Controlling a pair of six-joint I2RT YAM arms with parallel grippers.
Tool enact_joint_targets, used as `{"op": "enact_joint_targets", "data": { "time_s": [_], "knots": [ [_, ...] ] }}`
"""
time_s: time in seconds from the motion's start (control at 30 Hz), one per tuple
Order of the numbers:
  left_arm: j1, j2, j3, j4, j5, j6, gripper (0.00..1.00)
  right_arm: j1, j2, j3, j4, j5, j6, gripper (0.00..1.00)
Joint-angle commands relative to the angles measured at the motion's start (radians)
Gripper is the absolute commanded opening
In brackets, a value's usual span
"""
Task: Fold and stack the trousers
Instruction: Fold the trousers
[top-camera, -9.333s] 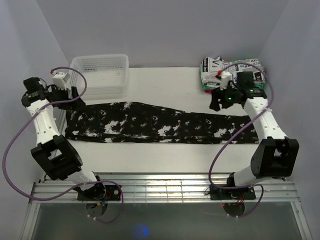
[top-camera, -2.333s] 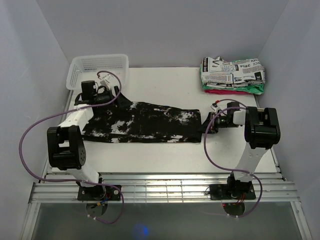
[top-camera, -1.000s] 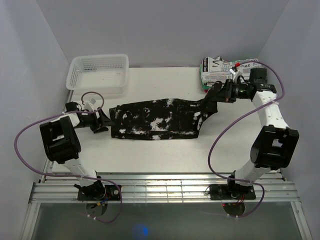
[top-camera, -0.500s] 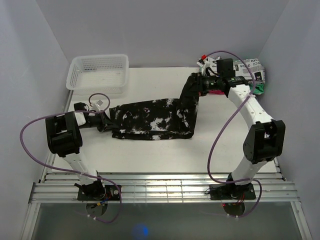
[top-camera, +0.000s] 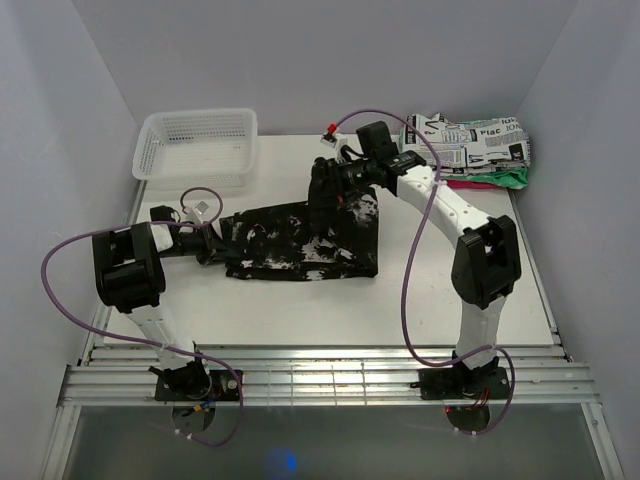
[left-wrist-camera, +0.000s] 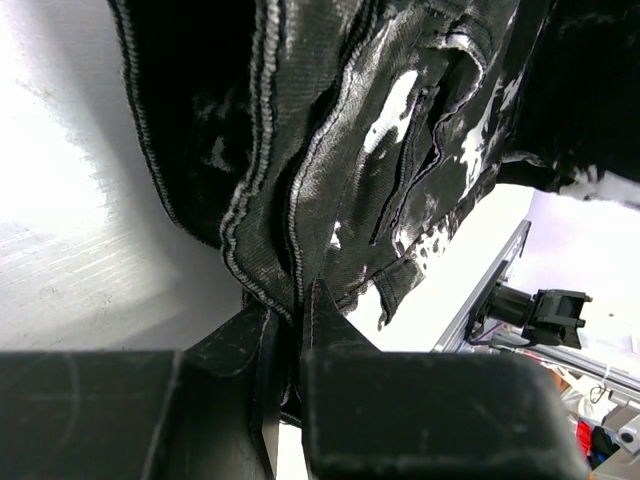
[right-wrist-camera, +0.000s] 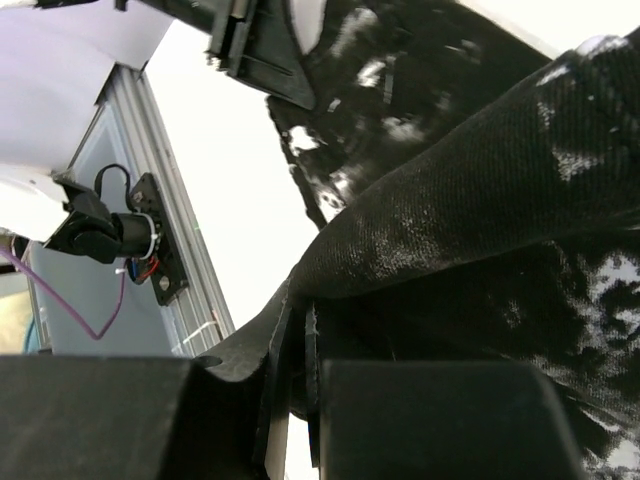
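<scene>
- The left gripper (left-wrist-camera: 292, 312) is closed tight on a stitched edge of the trousers (top-camera: 290, 242), low over the table at their left end.
- The right gripper (right-wrist-camera: 298, 322) is clamped on a fold of the same fabric and holds it raised above the far middle of the garment.
- From that raised pinch the cloth drapes down to the right part of the trousers.
- The rest lies bunched and flat on the white table (top-camera: 300, 310), left of centre.
- A white basket (top-camera: 150, 150) stands at the far left.
- A pile of folded garments (top-camera: 465, 140) sits at the far right, apart from the trousers.
</scene>
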Motion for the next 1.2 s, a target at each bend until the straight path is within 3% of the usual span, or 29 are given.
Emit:
{"op": "enact_joint_targets", "data": {
  "time_s": [0.0,0.77,1.17],
  "knots": [
    [-0.015,-0.015,-0.001,-0.029,0.047,0.02,0.0,0.052,0.035,0.071,0.065,-0.038,0.034,0.08],
    [-0.016,-0.027,-0.037,-0.055,0.022,0.066,0.0,0.248,0.291,0.237,0.178,0.018,0.139,0.08],
    [-0.026,-0.024,-0.07,-0.042,0.027,0.067,0.0,0.337,0.363,0.22,0.23,0.067,0.199,0.08]
  ]
}}
